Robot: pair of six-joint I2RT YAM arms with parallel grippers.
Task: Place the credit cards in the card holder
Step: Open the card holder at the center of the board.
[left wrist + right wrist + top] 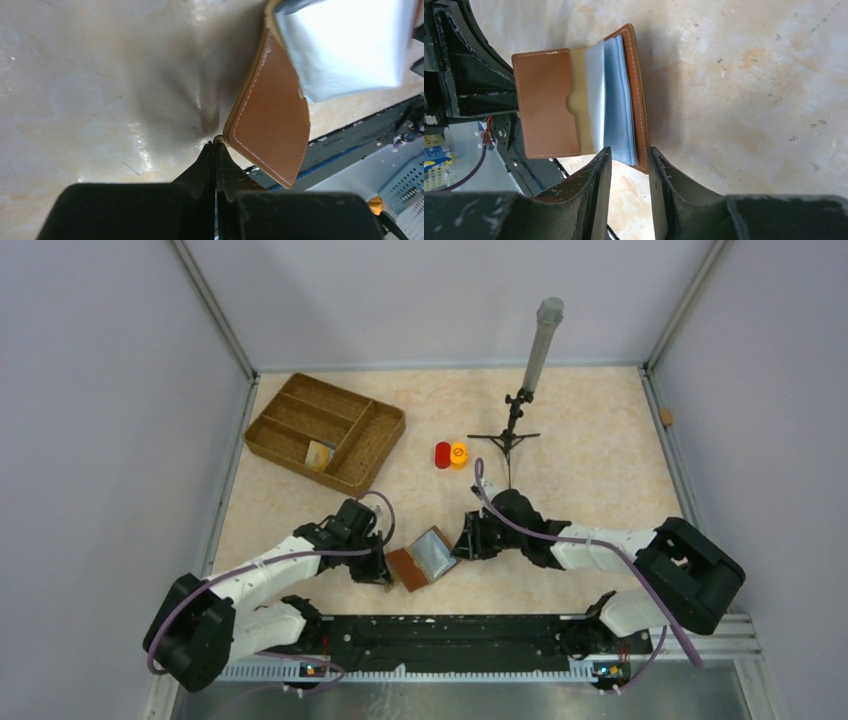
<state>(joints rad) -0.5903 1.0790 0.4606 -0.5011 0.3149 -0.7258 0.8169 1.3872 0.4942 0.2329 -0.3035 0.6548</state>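
**Card holder lies open between both grippers; one card is in the tray**

The beige marbled table point(600, 460) carries everything. In its far left corner stands the large divided wicker tray point(271, 407).

Close to the middle of the near edge lies the small reddish-brown leather-like card holder point(410, 568), folded open. Its spread runs slantwise, from near-left to far-right. On its right-hand flap sits a stack of pale blue-grey thin leaves point(616, 100). I cannot tell whether they are cards or sleeves.

One yellowish flat card point(318, 453) rests in a near compartment of the tray, well apart from the holder.

My left gripper point(216, 145) has its fingers pressed fully together, with the tips right at the holder's near-left corner. Whether they pinch that corner I cannot tell.

My right gripper point(629, 155) comes in from the far-right side. Its fingers stand partly apart, astride the edge of the right flap and the leaves. I cannot tell whether they already press on it.

As I judge it, the next move turns on that flap. It lies straight between my right fingers, with its long edge running away from them. The tray card lies towards the left arm's side, so that arm is the nearer one to fetch it.
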